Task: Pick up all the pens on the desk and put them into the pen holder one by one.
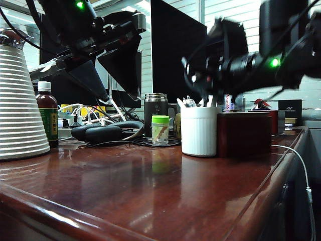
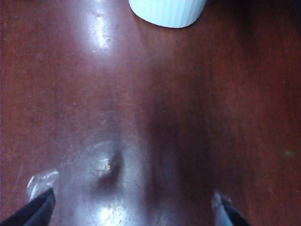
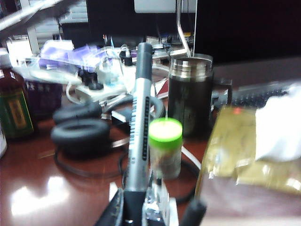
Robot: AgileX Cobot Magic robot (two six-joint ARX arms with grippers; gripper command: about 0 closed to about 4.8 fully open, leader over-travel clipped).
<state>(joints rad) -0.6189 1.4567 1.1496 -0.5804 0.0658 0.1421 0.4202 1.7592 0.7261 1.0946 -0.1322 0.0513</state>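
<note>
The white ribbed pen holder (image 1: 199, 131) stands on the reddish-brown desk (image 1: 150, 191), with pen tops (image 1: 188, 102) sticking out of its mouth. My right gripper (image 1: 210, 95), blurred, hangs just above the holder. In the right wrist view this gripper (image 3: 135, 212) is shut on the long black pen with a silver-grey middle (image 3: 139, 117), which juts out past the fingers. My left gripper (image 1: 120, 95) hovers open over bare desk to the left of the holder. Its fingertips (image 2: 40, 202) are spread wide with nothing between them, and the holder's base (image 2: 168, 12) lies ahead.
A dark steel mug (image 1: 155, 113) and a green-lidded jar (image 1: 160, 129) stand just left of the holder. A dark red box (image 1: 246, 133) touches its right side. Black headphones (image 1: 105, 132), a brown bottle (image 1: 47, 118) and a white ribbed jug (image 1: 20, 105) are further left.
</note>
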